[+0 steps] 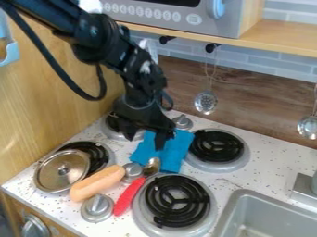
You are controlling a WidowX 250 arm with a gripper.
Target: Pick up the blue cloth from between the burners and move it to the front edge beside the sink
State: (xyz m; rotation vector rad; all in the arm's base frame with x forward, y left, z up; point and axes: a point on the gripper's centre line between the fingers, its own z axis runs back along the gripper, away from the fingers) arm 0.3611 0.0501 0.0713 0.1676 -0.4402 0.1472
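I have the end effector (145, 142) open over the cloth (178, 147), left of the far right burner (218, 146). Closing too high could miss the thin cloth; with the spoon (130, 195) at its near edge, dragging it nearer could knock the spoon askew.

The arm (111, 40) was matte black, built of chunky, jointed segments with small pale markings, and a thick black cable (93, 97) looped beside it.
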